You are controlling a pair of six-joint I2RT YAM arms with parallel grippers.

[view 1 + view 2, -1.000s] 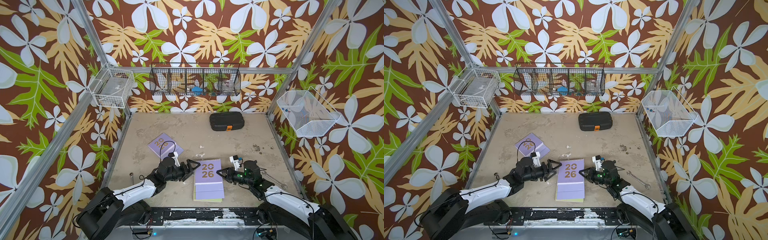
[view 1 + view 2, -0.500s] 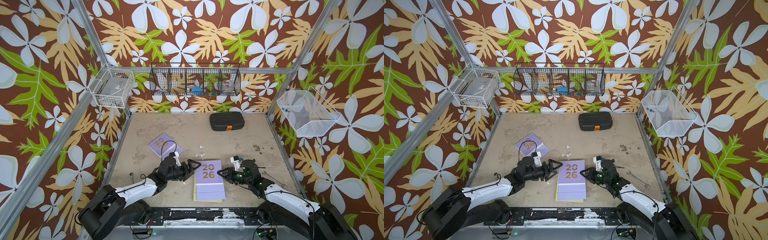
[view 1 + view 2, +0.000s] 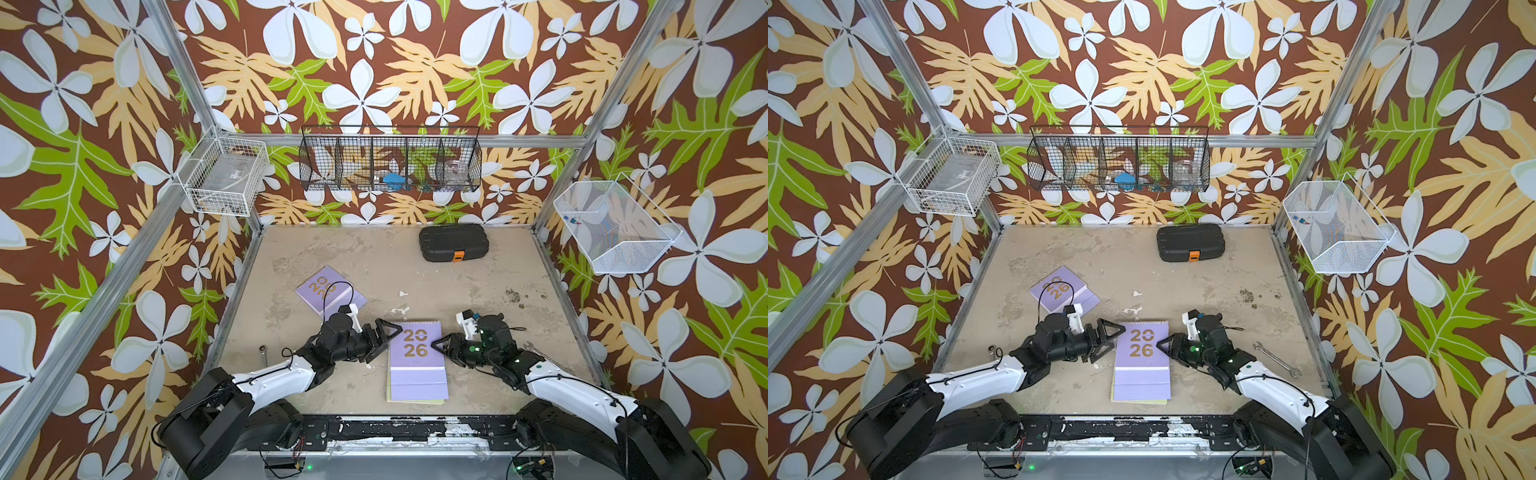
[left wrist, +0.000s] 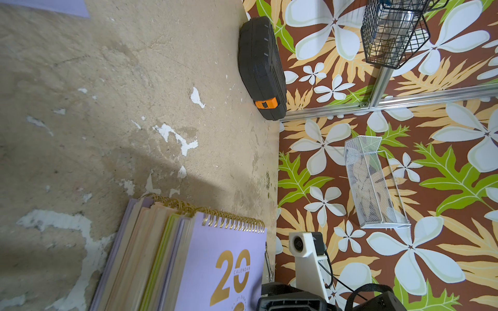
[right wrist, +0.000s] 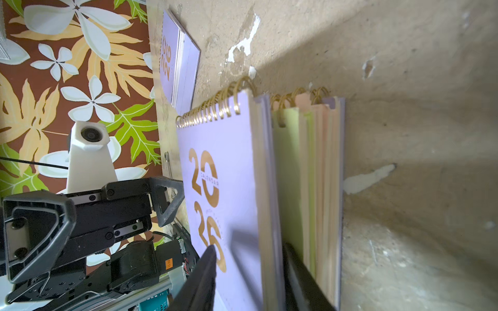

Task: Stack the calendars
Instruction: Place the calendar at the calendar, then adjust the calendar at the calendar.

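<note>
A stack of calendars [image 3: 417, 374] lies at the front middle of the table, a lilac one [image 3: 1142, 347] on top and a lime green edge at the bottom. Its gold spirals and pink, green and lilac layers show in the left wrist view [image 4: 223, 269]. Another lilac calendar [image 3: 328, 291] lies apart at the back left. My left gripper [image 3: 384, 340] stands open just left of the stack, touching nothing. My right gripper [image 3: 437, 345] is at the stack's right edge. One of its fingers [image 5: 204, 269] is over the top cover and the other below it, jaws apart.
A black ribbed case [image 3: 453, 243] with an orange latch sits at the back right. A long wrench [image 3: 1277, 359] lies right of my right arm and a small one [image 3: 263, 350] near the left wall. Wire baskets [image 3: 390, 160] hang on the walls.
My right gripper's jaws have spread apart around the top lilac calendar's edge. The left gripper has stayed open beside the stack, and the stack has not shifted.
</note>
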